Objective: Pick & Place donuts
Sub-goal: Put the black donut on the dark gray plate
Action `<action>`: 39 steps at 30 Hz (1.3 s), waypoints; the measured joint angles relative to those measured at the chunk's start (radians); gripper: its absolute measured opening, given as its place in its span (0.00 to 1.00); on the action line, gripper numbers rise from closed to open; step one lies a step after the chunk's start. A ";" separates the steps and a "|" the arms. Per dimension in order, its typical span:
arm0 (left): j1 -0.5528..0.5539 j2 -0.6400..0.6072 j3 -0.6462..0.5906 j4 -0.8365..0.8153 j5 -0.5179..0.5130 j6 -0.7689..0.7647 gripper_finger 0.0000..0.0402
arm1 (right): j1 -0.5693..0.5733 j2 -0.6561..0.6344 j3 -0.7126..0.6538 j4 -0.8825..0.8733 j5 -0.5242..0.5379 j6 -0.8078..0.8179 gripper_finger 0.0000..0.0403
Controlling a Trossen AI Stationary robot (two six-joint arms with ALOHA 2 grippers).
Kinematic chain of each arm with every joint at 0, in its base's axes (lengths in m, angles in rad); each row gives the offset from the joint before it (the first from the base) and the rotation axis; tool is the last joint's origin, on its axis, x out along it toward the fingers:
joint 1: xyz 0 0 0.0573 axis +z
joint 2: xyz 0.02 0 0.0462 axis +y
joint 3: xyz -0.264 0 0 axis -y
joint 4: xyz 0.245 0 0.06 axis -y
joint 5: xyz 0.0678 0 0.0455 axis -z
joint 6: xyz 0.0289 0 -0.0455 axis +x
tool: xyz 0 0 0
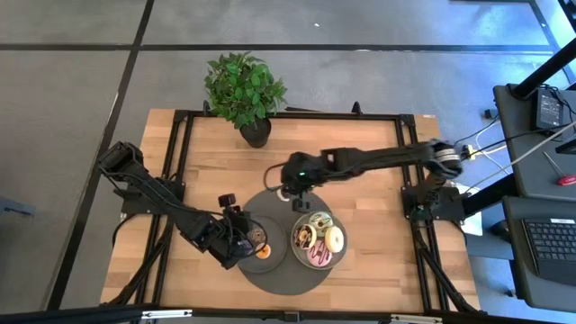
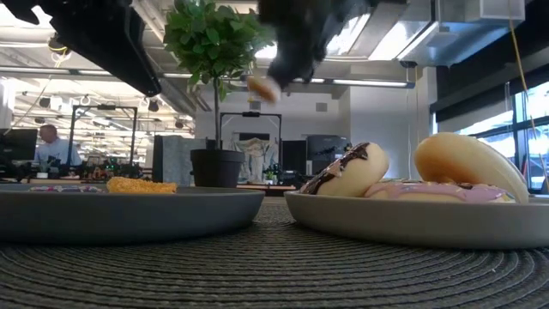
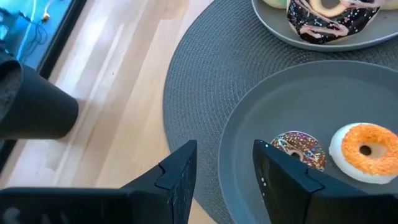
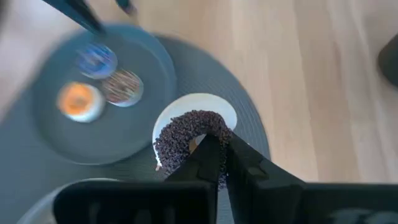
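My right gripper [image 4: 224, 155] is shut on a dark-sprinkled mini donut [image 4: 186, 134] with a pale underside. It hangs high above the woven mat's far edge [image 1: 279, 191] and shows under the gripper in the low view [image 2: 262, 87]. My left gripper [image 3: 224, 168] is open and well above the far-left rim of the left grey plate [image 3: 249, 124]. On that plate lie a brown sprinkled mini [image 3: 300, 149], an orange mini [image 3: 367, 146] and a purple one [image 4: 96, 60]. The right plate [image 1: 318, 265] holds the green [image 1: 319, 220], cream [image 1: 335, 238], chocolate [image 1: 304, 237] and pink [image 1: 319, 256] donuts. My right gripper pinches the mini donut by one side of its ring [image 4: 202, 138], coming from above with the fingers pointing down. The fingertips [image 4: 210, 152] cover the place of contact. The donut is lifted clear of mat and plates, tilted slightly below the fingers.
A potted plant [image 1: 245, 90] stands at the table's far edge, just behind the mat. Both plates sit on the round dark mat [image 1: 270, 274]. Bare wood lies to the table's right [image 1: 378, 225] and far left [image 1: 202, 171]. A person sits in the room beyond [image 2: 51, 146].
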 joint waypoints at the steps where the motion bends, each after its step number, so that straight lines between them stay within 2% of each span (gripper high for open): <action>1: 0.000 0.000 0.000 0.000 -0.004 0.014 0.38 | -0.007 0.031 0.005 0.000 0.000 -0.003 0.04; 4: 0.000 0.000 0.000 0.000 -0.014 0.051 0.37 | -0.023 0.112 0.016 0.001 -0.005 -0.018 0.04; 7: 0.000 0.000 0.000 0.000 -0.017 0.053 0.37 | -0.029 0.177 0.016 0.002 -0.058 -0.019 0.04; 11: 0.000 0.000 0.000 0.000 -0.019 0.054 0.38 | -0.028 0.226 0.016 0.005 -0.089 -0.022 0.04; 23: 0.000 0.000 0.000 0.000 -0.020 0.052 0.37 | -0.028 0.242 -0.019 0.029 -0.088 0.001 0.09; 27: 0.000 0.000 0.000 0.000 -0.020 0.051 0.37 | -0.028 0.243 -0.055 0.052 -0.081 0.007 0.10; 39: 0.000 0.000 0.000 0.001 -0.020 0.051 0.37 | -0.028 0.243 -0.056 0.076 -0.059 0.001 0.10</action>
